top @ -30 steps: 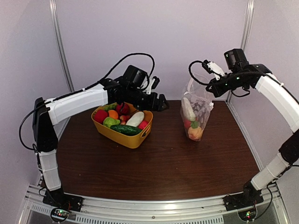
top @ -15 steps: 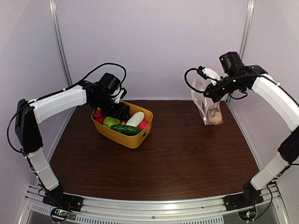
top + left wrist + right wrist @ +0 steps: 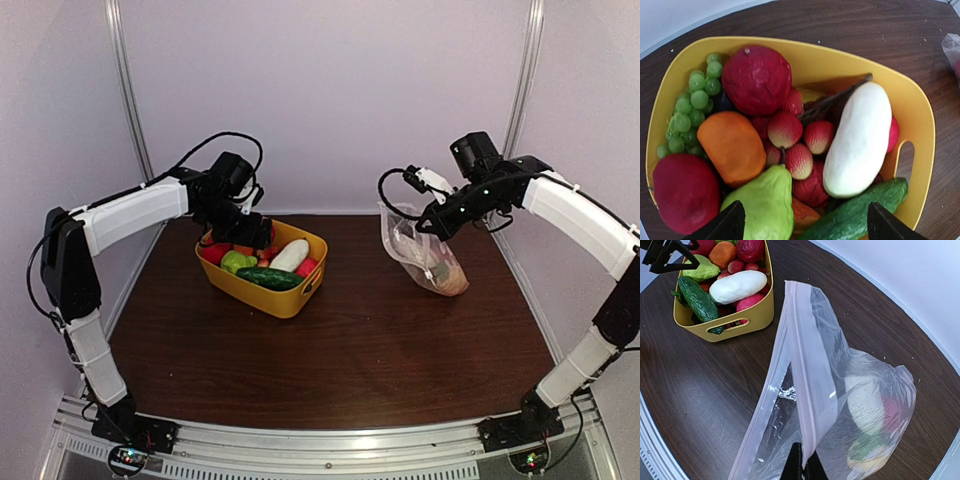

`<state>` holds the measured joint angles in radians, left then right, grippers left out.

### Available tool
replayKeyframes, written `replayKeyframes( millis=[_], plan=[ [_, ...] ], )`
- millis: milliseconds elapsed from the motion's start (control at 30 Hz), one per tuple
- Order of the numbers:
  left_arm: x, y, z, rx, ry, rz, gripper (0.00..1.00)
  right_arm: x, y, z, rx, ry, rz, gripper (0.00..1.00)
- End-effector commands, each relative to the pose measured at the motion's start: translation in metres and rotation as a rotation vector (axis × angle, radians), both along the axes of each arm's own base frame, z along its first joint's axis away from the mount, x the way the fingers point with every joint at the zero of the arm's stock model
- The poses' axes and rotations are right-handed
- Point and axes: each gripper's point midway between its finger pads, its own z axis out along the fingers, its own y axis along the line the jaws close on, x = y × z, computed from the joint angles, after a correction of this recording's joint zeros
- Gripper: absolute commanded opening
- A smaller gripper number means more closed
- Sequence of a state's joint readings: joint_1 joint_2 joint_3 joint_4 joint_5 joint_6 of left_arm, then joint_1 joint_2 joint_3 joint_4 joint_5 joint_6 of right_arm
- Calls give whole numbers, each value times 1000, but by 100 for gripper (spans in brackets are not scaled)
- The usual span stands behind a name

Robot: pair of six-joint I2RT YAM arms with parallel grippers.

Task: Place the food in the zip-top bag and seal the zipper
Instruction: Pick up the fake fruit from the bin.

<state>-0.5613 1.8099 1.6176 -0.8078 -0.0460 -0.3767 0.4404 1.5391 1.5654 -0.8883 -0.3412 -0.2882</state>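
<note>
The yellow tub (image 3: 285, 296) holds toy food: a white piece (image 3: 860, 142), a dark green cucumber (image 3: 855, 215), a green pear-like piece (image 3: 762, 205), an orange piece (image 3: 732, 145), red pieces and green grapes (image 3: 690, 107). My left gripper (image 3: 802, 227) is open just above the tub (image 3: 240, 230) and holds nothing. My right gripper (image 3: 802, 467) is shut on the zipper (image 3: 807, 375) of the clear zip-top bag (image 3: 420, 255) and holds the mouth up. White, red, green and yellow-tan food (image 3: 867, 410) lies in the bag's bottom on the table.
The dark wooden table (image 3: 350, 350) ends at a metal rail along the near edge. Pale walls close in the back and both sides. The bag lies near the table's right back corner.
My left gripper moved left and lower from the tub's right end to above the tub. My right gripper carried the bag right, then back left and lower, tilting it onto the table.
</note>
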Motion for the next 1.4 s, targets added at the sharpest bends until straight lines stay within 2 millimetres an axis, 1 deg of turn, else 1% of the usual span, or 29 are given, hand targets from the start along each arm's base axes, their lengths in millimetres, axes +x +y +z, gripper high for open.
replayKeyframes(
  millis=[0,100,167,300,400,433,600,700,800,867,967,1033,1067,1100,1200,1300,1367],
  plan=[
    [51,-15,11,-42,-85,42,85,-7,9,10,43,-23,19,0],
    [74,-16,6,-24,-94,73,84,-7,10,10,47,-24,21,0],
    [85,-15,-1,-22,-86,94,83,-8,12,11,50,-23,23,0],
    [102,-13,-10,-5,-99,136,81,-9,12,11,52,-21,26,0],
    [113,-14,-13,5,-114,155,82,-10,13,7,50,-14,28,0],
    [117,-12,-18,19,-116,165,82,-10,13,5,48,-12,27,0],
    [129,-2,-34,68,-115,204,80,-11,12,3,46,-6,27,0],
    [133,2,-43,89,-114,211,76,-11,12,4,46,-9,26,0],
    [137,1,-45,93,-122,209,72,-12,12,3,45,-6,24,0],
    [138,0,-46,94,-122,205,71,-12,12,4,45,-8,25,0],
    [136,-1,-44,92,-114,199,69,-13,11,6,45,-13,24,0],
    [135,-3,-38,80,-116,191,63,-14,10,6,42,-15,23,0],
    [134,-4,-32,68,-120,185,59,-14,9,5,41,-16,22,0],
    [133,-5,-25,56,-127,183,58,-14,9,5,40,-18,20,0],
    [128,-4,-5,35,-152,180,55,-15,8,7,41,-22,18,0],
    [122,-6,19,-4,-186,164,50,-16,8,8,43,-24,17,0],
    [117,-7,30,-26,-197,154,48,-16,8,8,43,-24,18,0]
  ],
)
